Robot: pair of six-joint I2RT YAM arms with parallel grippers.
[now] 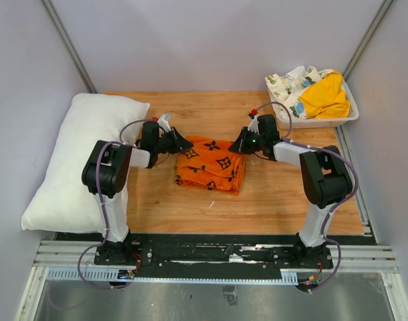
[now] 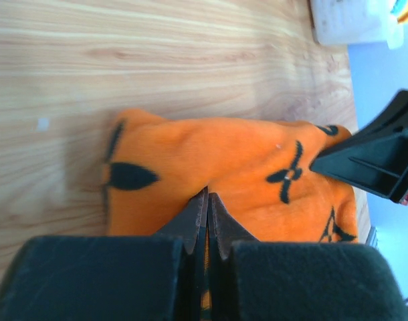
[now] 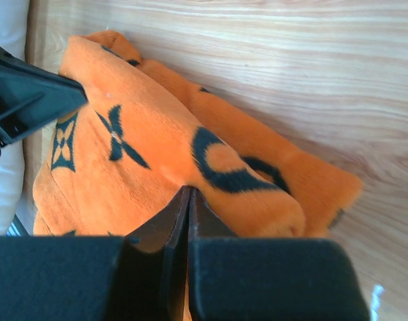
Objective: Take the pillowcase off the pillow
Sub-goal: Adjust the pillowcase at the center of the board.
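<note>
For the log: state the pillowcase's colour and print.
Bright orange pillowcase with black flower and circle motifs; clearest in the right wrist view.

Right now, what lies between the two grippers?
The folded orange pillowcase lies between the left gripper and right gripper; the top view shows it.

Bright even light, soft shadows, near fingers blurred
</note>
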